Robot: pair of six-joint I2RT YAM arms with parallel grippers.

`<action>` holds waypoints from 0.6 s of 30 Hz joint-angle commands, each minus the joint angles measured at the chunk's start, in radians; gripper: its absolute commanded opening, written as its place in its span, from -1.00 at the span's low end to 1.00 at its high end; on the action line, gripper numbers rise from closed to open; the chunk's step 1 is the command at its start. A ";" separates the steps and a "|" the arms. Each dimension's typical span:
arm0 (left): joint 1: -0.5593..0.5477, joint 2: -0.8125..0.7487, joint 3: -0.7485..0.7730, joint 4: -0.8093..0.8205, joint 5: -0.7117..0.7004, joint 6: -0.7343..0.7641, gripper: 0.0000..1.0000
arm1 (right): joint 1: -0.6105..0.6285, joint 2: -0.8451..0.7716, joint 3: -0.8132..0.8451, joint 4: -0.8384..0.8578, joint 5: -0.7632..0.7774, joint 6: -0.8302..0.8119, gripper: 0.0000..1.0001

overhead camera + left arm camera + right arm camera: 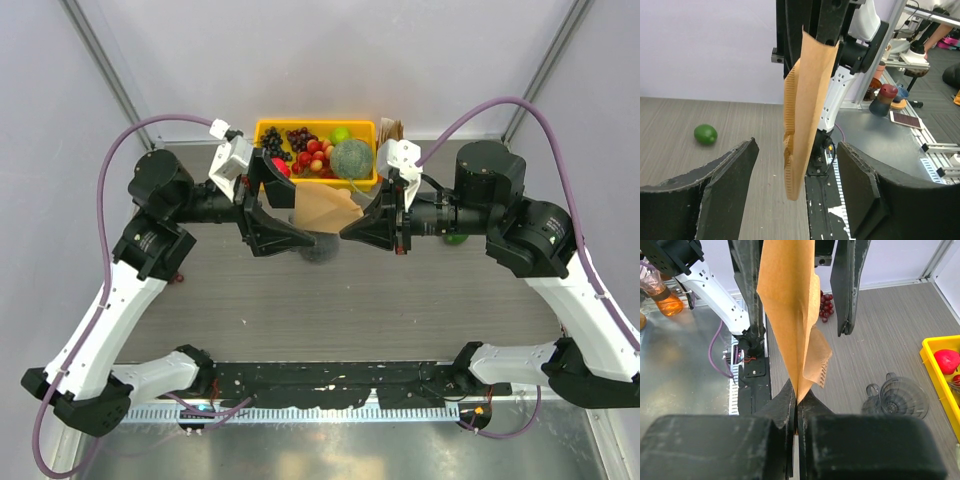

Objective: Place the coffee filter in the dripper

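While the right gripper [796, 399] has its fingers [785, 407] pressed together on the bottom corner of the coffee filter [787, 305], the left gripper [797, 150] stands spread wide around the same paper. Its two fingers [720, 185] flank the filter at nine and three o'clock in the left wrist view, with a clear gap on each side at the tips. Whether the paper brushes either finger further up cannot be told.

The filter hangs in the air as a folded tan sheet between the two grippers, above the middle of the table [400, 300]. The dripper [900, 397] stands upright on the table at about four o'clock of the filter in the right wrist view, apart from it. From above it is only a dark blur under the fingertips.

The left fingers' upper parts run out of the right wrist view. A bunch of grapes [826, 302] shows partly behind the paper. A lime [705, 134] lies alone at nine o'clock in the left wrist view.

The yellow bin [262, 128], holding a melon [352, 158], sits just beyond the grippers at twelve o'clock. Bare table lies toward six o'clock.
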 commanded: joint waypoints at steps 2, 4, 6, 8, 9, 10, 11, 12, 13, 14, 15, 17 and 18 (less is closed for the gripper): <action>0.003 0.016 0.023 -0.099 0.033 0.066 0.35 | -0.005 -0.008 0.037 0.038 -0.022 0.006 -0.90; 0.003 0.017 0.027 -0.132 0.046 0.095 0.20 | -0.005 -0.005 0.041 0.036 -0.017 0.006 -0.90; 0.005 0.016 0.028 -0.167 0.052 0.118 -0.08 | -0.005 -0.005 0.046 0.027 -0.010 0.006 -0.90; 0.011 0.007 0.024 -0.170 0.064 0.123 -0.36 | -0.005 -0.003 0.050 0.007 -0.001 -0.005 -0.90; 0.013 0.004 0.022 -0.165 0.069 0.121 -0.49 | -0.005 -0.002 0.052 -0.002 0.010 -0.012 -0.90; 0.014 0.002 0.020 -0.161 0.075 0.121 -0.67 | -0.007 0.000 0.058 -0.016 0.012 -0.020 -0.90; 0.016 0.001 0.017 -0.159 0.089 0.123 -0.80 | -0.007 0.002 0.060 -0.030 0.013 -0.022 -0.90; 0.014 -0.002 0.017 -0.161 0.093 0.123 -0.92 | -0.007 0.003 0.063 -0.034 0.018 -0.023 -0.90; 0.016 -0.001 0.016 -0.159 0.096 0.123 -0.99 | -0.008 0.003 0.064 -0.039 0.019 -0.022 -0.90; 0.016 -0.002 0.013 -0.161 0.101 0.126 -1.00 | -0.011 0.003 0.067 -0.041 0.019 -0.023 -0.90; 0.017 -0.006 0.011 -0.167 0.102 0.132 -1.00 | -0.011 0.002 0.066 -0.042 0.019 -0.023 -0.90; 0.020 -0.012 0.007 -0.193 0.096 0.163 -1.00 | -0.015 0.000 0.066 -0.045 0.022 -0.023 -0.90; 0.022 -0.015 0.008 -0.204 0.093 0.175 -1.00 | -0.015 0.000 0.066 -0.047 0.021 -0.025 -0.90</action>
